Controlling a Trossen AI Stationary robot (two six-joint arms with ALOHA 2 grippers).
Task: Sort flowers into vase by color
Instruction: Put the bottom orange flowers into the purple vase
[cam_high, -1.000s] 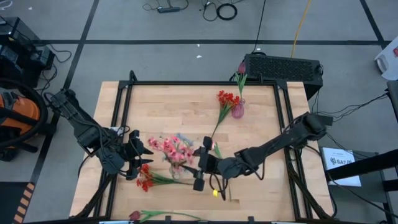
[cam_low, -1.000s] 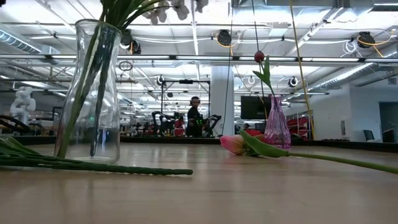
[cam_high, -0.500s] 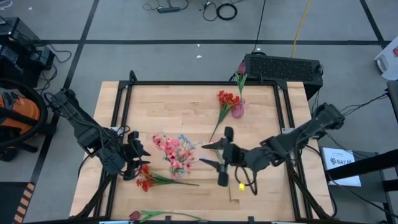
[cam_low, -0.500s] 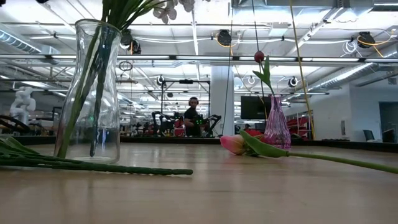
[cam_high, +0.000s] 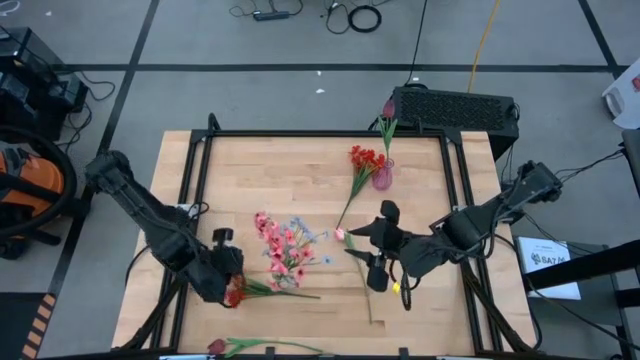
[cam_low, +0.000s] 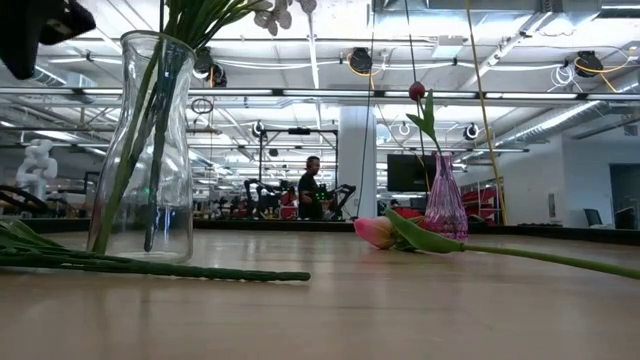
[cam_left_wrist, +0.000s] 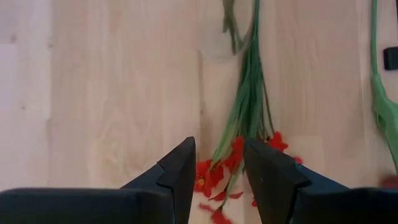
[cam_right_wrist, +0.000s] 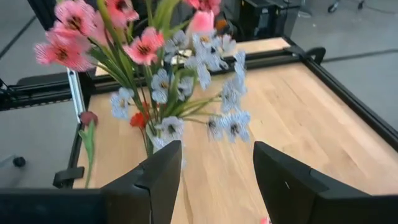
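High view, sorting part done: clear vase (cam_high: 284, 272) holds pink and pale blue sprays (cam_high: 282, 243); pink vase (cam_high: 382, 176) holds a bud
Loose on counter (cam_high: 300, 170): red spray (cam_high: 240, 290) directly under left gripper (cam_high: 228, 285), fingers narrowly parted; tulip (cam_high: 343, 240) just beside right gripper (cam_high: 379, 247), partly open; farther, second red spray (cam_high: 362, 162) near pink vase

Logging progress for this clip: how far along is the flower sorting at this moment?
Partly done. Pink and pale blue sprays already stand in the clear vase, and the small pink vase holds a bud. In hand: the left gripper, open, sits over the red spray on the table. The right gripper is open and empty. Left: a pink tulip, a red spray by the pink vase, and a bud at the front edge.
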